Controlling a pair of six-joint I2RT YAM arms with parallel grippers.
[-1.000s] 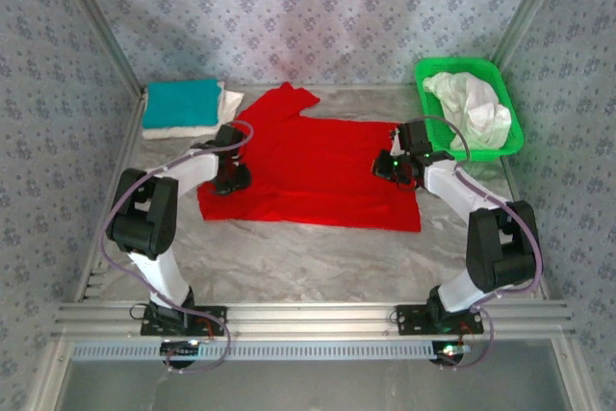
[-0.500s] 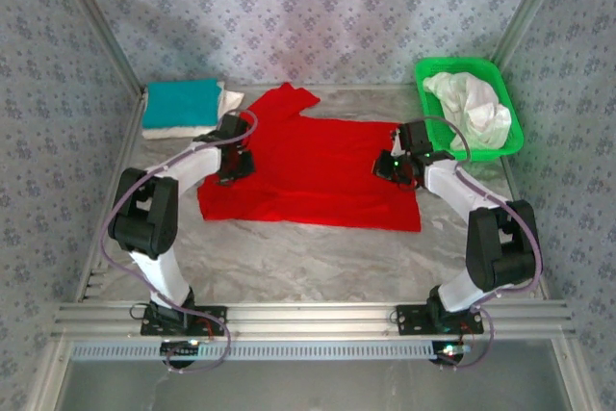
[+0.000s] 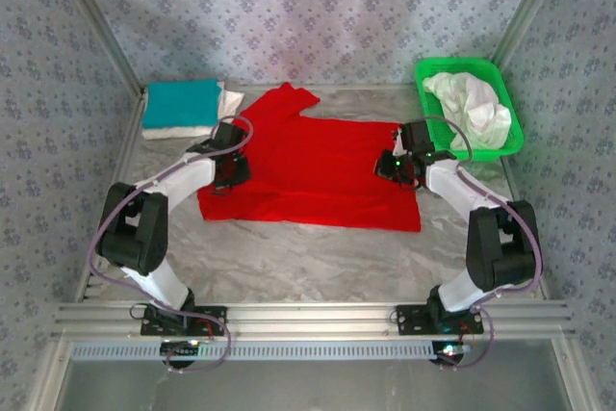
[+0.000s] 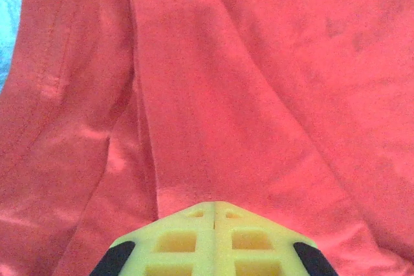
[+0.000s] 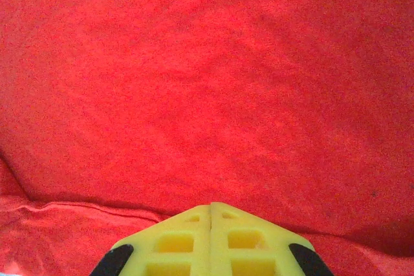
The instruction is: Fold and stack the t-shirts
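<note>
A bright red t-shirt (image 3: 318,166) lies spread across the middle of the table, one sleeve pointing to the back. My left gripper (image 3: 231,170) is above its left edge. In the left wrist view its yellow jaws (image 4: 215,203) are shut, and a ridge of red cloth (image 4: 174,127) runs into their tip. My right gripper (image 3: 390,166) is above the shirt's right edge, jaws (image 5: 211,205) shut at a fold of red cloth (image 5: 194,95). A folded teal t-shirt (image 3: 181,103) rests on a folded white one (image 3: 229,103) at the back left.
A green mesh basket (image 3: 425,76) holding crumpled white t-shirts (image 3: 472,108) stands at the back right, just behind my right arm. Patterned walls close in the sides and back. Bare marbled table (image 3: 308,257) lies in front of the red shirt.
My left gripper has shifted slightly toward the back along the shirt's left edge and closed, its elbow swinging outward. The right gripper has stayed where it was.
</note>
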